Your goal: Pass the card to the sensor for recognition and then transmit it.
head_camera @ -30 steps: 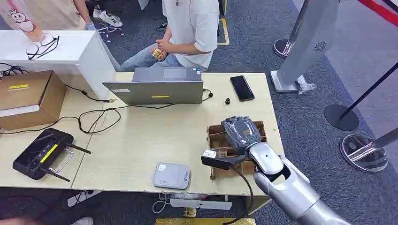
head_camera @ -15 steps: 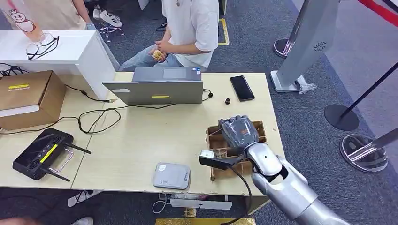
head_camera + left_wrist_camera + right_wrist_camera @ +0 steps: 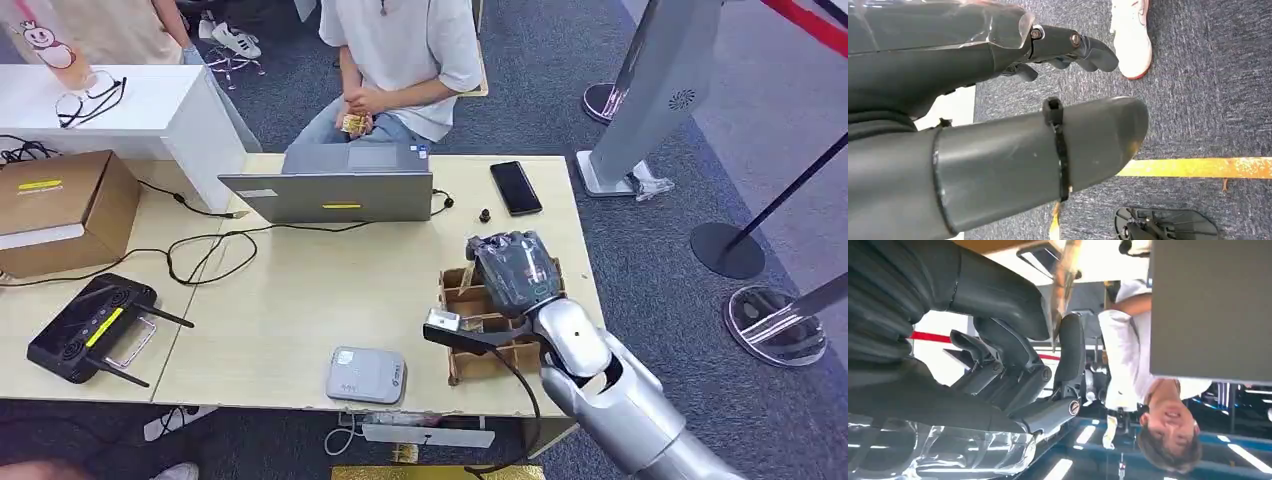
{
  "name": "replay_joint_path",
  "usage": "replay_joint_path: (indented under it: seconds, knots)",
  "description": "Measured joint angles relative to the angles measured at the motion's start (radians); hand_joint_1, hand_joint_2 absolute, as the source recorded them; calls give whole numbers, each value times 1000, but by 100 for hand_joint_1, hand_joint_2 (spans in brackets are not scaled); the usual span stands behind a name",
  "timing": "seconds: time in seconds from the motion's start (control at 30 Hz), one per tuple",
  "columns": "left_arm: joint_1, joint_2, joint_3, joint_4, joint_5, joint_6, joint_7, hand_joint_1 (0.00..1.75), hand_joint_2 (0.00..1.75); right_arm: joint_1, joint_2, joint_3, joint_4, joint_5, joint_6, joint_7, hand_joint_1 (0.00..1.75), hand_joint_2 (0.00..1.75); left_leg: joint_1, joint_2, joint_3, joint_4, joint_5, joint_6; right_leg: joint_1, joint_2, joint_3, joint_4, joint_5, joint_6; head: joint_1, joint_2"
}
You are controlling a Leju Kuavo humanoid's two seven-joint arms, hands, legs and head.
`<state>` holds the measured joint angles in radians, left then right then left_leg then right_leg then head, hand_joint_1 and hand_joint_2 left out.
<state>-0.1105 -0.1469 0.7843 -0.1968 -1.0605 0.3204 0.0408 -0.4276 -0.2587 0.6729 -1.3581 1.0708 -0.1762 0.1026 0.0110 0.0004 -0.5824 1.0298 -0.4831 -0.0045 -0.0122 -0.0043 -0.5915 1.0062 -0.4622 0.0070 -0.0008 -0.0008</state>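
So the card (image 3: pixel 1064 275) is seen edge-on in the right wrist view, as a thin pale sliver pinched between the thick thumb and one of the darker fingers (image 3: pixel 1070 350) of the right hand (image 3: pixel 998 355). The other fingers are bent in loosely beside it. In the head view the card itself is seen at the left edge of the right hand (image 3: pixel 515 270), which is held above the far part of the cardboard divider box (image 3: pixel 490 355) near the right end of the worktop (image 3: pixel 300 290). Whether the card is touching the box can't be told.

The sensor (image 3: pixel 367 375), a flat grey-white pad, is found at the near edge of the worktop, just left of the box and apart from the hand.

The left hand (image 3: pixel 998 150) is seen hanging over dark blue carpet. Nothing is held in it, and its fingers (image 3: pixel 1088 47) are bent a little and kept apart from the thumb.

Further out, a grey laptop (image 3: pixel 340 190) is stood open at the far edge, with a black phone (image 3: pixel 516 187) laid to its right. A black controller with antennas (image 3: pixel 90 325) and a brown carton (image 3: pixel 55 205) are parked at the left. A person (image 3: pixel 400 60) in a white shirt is seated behind the laptop.
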Motion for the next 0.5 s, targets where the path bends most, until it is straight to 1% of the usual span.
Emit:
replay_joint_path:
  seconds: [0.37, 0.5]
  knots:
    - [1, -4, 0, 0, 4, 11, -2, 0, 0, -20, 27, -10, 0, 2, -41, -28, 175, 175, 0, 0, 0, 0, 0, 0, 0, 0, 0, 0, 0, 0, 0, 0]
    - [0, -5, 0, 0, 4, 13, 0, 0, 0, -20, 37, -16, -1, 2, -79, -38, 175, 175, 0, 0, 0, 0, 0, 0, 0, 0, 0, 0, 0, 0, 0, 0]
